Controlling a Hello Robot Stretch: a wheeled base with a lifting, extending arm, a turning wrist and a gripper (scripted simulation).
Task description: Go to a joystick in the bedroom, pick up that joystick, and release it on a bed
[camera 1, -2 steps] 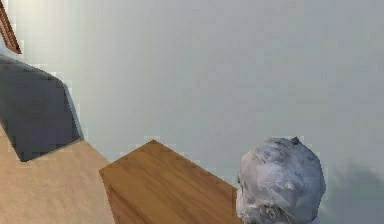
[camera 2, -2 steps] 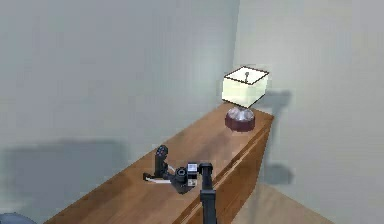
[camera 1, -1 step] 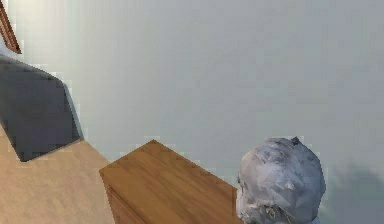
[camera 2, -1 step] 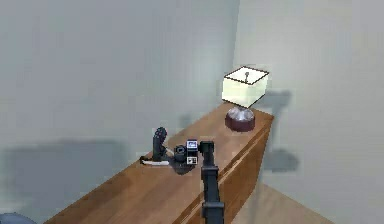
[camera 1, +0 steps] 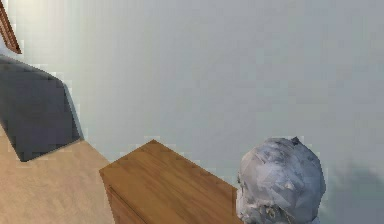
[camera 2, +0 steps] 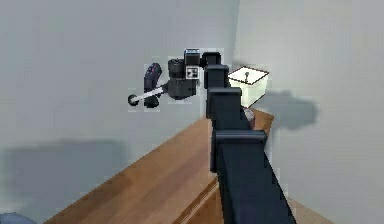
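Note:
In the arm side view the dark arm bar [camera 2: 235, 140] rises over a wooden top [camera 2: 150, 185] toward the wall. At its far end, my gripper [camera 2: 158, 88] holds a small dark bluish thing [camera 2: 150, 75]. That thing hangs clear of the wooden top, with bare wall behind it. Its shape fits a joystick, though it is small.
A white open box-like object [camera 2: 248, 82] stands on the wooden top by the corner. In the forward view, a wooden cabinet [camera 1: 165, 180] carries a grey stone bust [camera 1: 282, 182]. A dark grey slab [camera 1: 35, 105] stands at the left, above a strip of wood floor [camera 1: 40, 190].

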